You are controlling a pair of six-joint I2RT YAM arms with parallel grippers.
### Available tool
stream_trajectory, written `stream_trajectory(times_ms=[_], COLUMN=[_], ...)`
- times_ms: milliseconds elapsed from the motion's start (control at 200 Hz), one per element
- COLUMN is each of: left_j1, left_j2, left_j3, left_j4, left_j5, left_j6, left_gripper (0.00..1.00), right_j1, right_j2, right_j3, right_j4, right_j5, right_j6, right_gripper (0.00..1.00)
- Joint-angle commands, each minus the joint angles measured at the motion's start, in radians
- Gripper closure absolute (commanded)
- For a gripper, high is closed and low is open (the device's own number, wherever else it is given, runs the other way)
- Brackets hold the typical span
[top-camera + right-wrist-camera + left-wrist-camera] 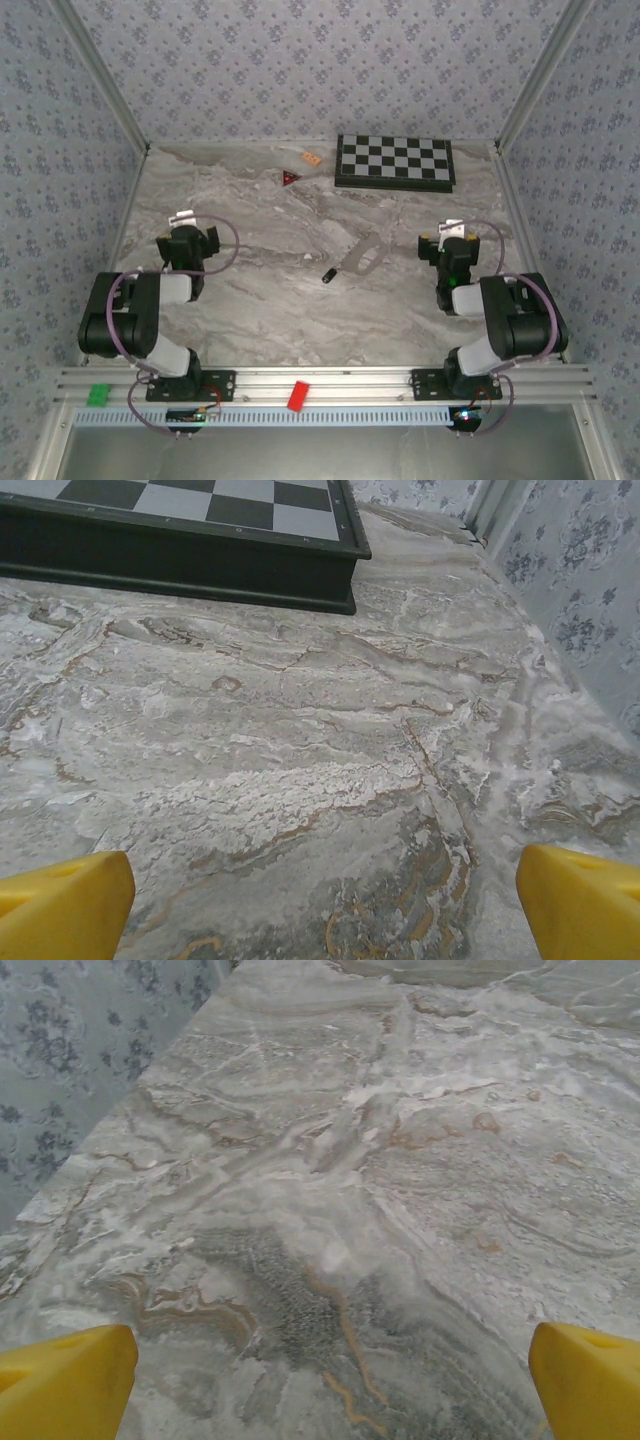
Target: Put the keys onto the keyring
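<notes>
A tiny black-headed key (pixel 328 274) lies on the marble table near the middle. Just to its upper right lies the keyring (pixel 364 253), a pale silvery-grey elongated loop, faint against the marble. My left gripper (pixel 184 218) rests at the left side, well away from both, open, with its yellow fingertips (pixel 66 1380) wide apart over bare marble. At the right side my right gripper (pixel 453 231) is open too. Its yellow fingertips (pixel 64 905) are spread with nothing between them, to the right of the keyring.
A black-and-white chessboard (pixel 395 161) lies at the back right, its dark front edge (pixel 180 575) ahead of the right gripper. A small red triangle (pixel 290 178) and an orange chip (pixel 311 158) sit at the back centre. Patterned walls close in the table.
</notes>
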Motion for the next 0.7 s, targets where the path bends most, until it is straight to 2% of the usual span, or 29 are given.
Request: stream_trajectory(times_ms=[0,60,115,190,295,695], left_j1=[0.008,0.026,0.028,0.028,0.029,0.028], left_j2=[0.004,0.023,0.008,0.012,0.011,0.013], left_j3=[-0.003,-0.009,0.002,-0.003,-0.001,-0.002], left_j4=[0.088,0.133,0.081,0.101,0.095,0.095], left_j5=[0.056,0.08,0.085,0.085,0.085,0.086], left_j6=[0.013,0.009,0.002,0.005,0.005,0.006], left_gripper=[0.0,0.0,0.0,0.0,0.0,0.0], right_j1=[-0.009,-0.017,-0.019,-0.033,-0.061,-0.061], right_j2=[0.015,0.007,0.019,0.015,0.014,0.015], right_j3=[-0.007,0.028,0.052,0.087,0.097,0.097], right_j4=[0.139,0.06,0.036,-0.051,-0.066,-0.059], right_j5=[-0.098,-0.111,-0.1,-0.085,-0.088,-0.085], right_j6=[0.01,0.014,0.023,0.056,0.085,0.083], right_gripper=[0.01,0.01,0.01,0.0,0.01,0.01])
